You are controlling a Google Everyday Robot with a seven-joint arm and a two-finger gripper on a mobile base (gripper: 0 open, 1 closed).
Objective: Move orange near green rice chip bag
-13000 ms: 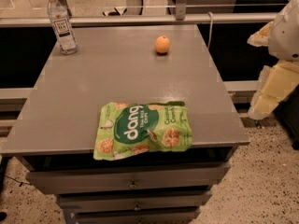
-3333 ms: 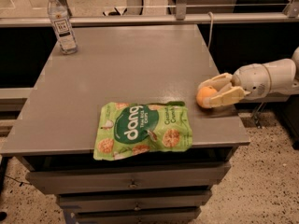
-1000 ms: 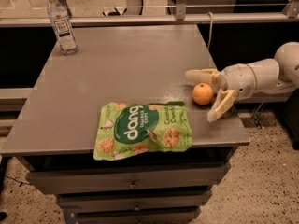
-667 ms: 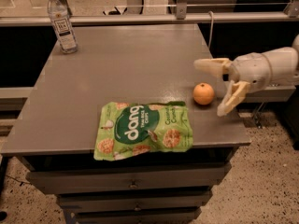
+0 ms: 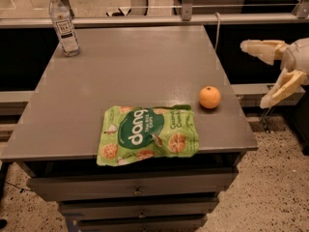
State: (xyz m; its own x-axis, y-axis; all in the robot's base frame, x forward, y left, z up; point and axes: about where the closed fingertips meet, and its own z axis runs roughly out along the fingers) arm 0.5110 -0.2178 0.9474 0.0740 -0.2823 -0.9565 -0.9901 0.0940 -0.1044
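The orange sits on the grey table near its right edge, a short gap to the upper right of the green rice chip bag. The bag lies flat at the table's front edge, "dang" lettering up. My gripper is open and empty, off the table's right side, well clear of the orange, its two cream fingers spread wide apart.
A clear water bottle stands upright at the table's far left corner. Drawers run below the table front. A railing crosses behind the table. Speckled floor lies to the right.
The gripper let go of the orange and drew back to the right, off the table's edge. The orange stays where it was set down beside the bag.
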